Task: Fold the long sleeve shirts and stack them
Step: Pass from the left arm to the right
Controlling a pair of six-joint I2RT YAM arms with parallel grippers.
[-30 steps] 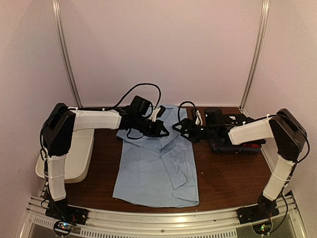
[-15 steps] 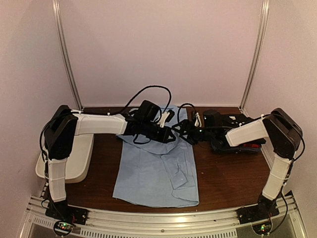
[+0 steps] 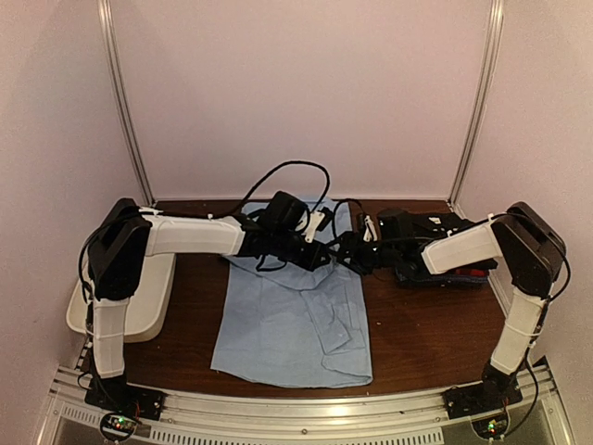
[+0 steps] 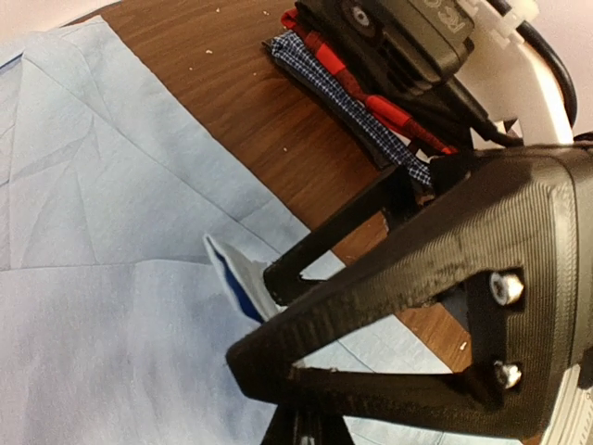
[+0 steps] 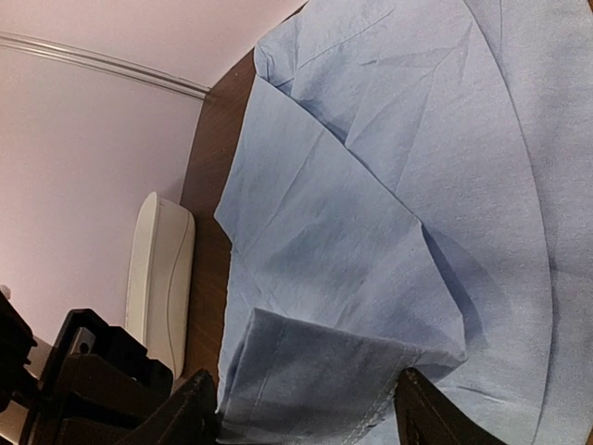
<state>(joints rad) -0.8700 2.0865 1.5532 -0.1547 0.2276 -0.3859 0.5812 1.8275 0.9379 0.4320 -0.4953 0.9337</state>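
Finds the shirt [image 3: 287, 324] spread mid-table, pale blue and creased, long axis 6 to 12, a sleeve folded over its near half, tub [image 3: 153, 297] off at 9. Further up, at the shirt's 1 o'clock corner, meets the left gripper [image 3: 320, 255] pinched shut, seemingly on a lifted fold, and just at its 3 the right gripper [image 3: 343, 252], jaws apart astride that same fold, not yet clamped. Leaves the stack [image 4: 324, 79] of red and check beyond at 3, nearest the right arm.
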